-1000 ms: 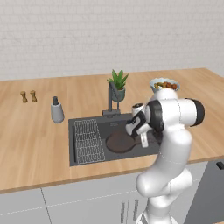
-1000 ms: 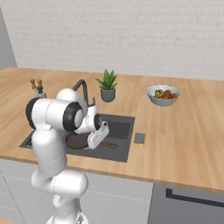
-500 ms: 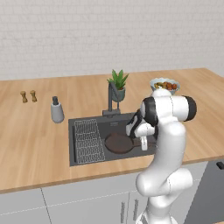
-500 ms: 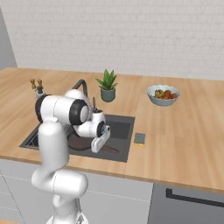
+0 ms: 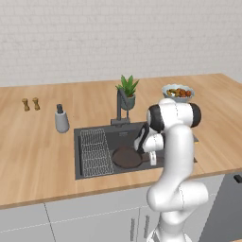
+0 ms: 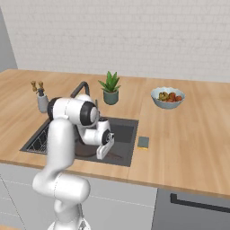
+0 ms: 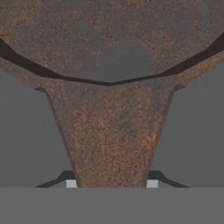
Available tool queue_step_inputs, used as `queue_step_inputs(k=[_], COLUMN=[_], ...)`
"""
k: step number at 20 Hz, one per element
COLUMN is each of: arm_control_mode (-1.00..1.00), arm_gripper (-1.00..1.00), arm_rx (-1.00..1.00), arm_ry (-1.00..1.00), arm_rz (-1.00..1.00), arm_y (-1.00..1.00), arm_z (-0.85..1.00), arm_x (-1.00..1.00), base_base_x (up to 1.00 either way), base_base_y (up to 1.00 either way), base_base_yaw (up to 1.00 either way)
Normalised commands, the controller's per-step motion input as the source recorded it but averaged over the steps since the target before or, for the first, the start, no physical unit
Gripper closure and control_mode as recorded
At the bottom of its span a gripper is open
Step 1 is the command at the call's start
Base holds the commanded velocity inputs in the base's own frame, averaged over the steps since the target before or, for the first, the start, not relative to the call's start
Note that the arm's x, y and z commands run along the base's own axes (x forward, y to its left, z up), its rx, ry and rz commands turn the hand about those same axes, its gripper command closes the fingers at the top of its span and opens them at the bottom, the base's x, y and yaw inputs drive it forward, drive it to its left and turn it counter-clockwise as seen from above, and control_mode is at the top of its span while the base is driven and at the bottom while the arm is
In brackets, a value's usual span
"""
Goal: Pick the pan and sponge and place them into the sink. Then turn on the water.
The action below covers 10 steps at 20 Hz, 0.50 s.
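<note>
light: even and soft, flat rendered daylight, no glare for me anywhere | shadows: faint, darkest inside the sink (image 5: 101, 134) basin | sharpness: both base views a bit soft and low-res | my hand view: pan (image 7: 112, 48) surface grainy and blurry, dark band at 12 o'clock

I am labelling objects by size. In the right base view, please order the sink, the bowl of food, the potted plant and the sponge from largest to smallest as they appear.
1. sink, clearly largest.
2. and 3. bowl of food and potted plant: the bowl looks wider, the plant taller, so I leave them unranked.
4. sponge, smallest.
</note>
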Motion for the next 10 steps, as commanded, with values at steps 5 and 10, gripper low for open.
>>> queue_step_inputs(k=[5,10], arm_control_mode=[-1.0,-1.0], arm_gripper=[1.0,1.0], arm_rx=[0.0,0.0], arm_ry=[0.0,0.0], arm_rz=[0.0,0.0], arm_y=[0.05,0.04], arm_z=[-0.5,-0.5], arm_x=[0.27,0.24], base_base_x=[0.0,0.0], base_base_y=[0.0,0.0], base_base_yaw=[0.0,0.0])
